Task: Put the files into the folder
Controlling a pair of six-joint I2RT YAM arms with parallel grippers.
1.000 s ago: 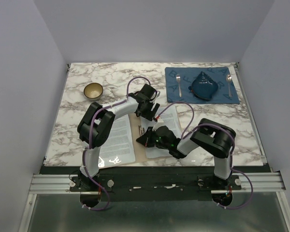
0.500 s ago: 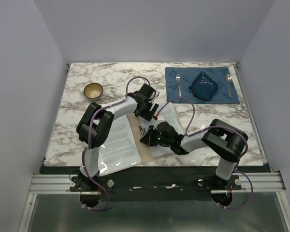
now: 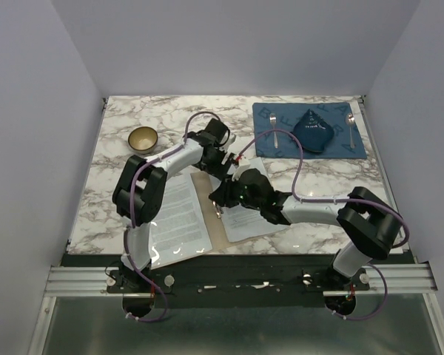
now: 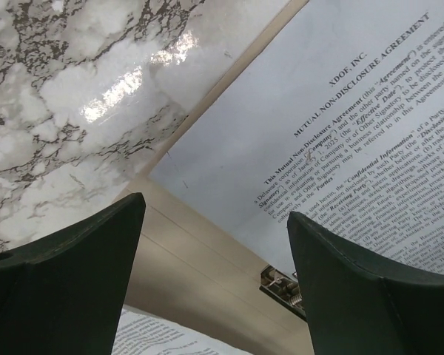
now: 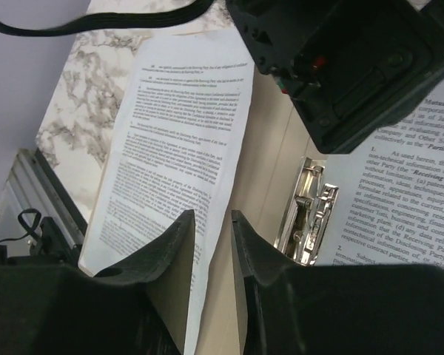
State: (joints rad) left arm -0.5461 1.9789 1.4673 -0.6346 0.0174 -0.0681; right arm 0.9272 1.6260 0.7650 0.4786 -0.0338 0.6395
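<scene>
While both arms fold in over the middle of the marble table (image 3: 118,118), the left gripper (image 4: 214,211) hangs with fingers spread wide above the spine of the folder (image 3: 216,225). The right arm stretches low leftward. The right gripper (image 5: 214,216) points mostly sideways beside the metal clip (image 5: 307,214), fingers parted by a narrow gap – nothing between them. The folder lies open near the front edge, with the files (image 3: 176,218) one on each leaf. A blue placemat (image 3: 340,148) and a bowl (image 3: 143,138) sit further back – pale walls around
</scene>
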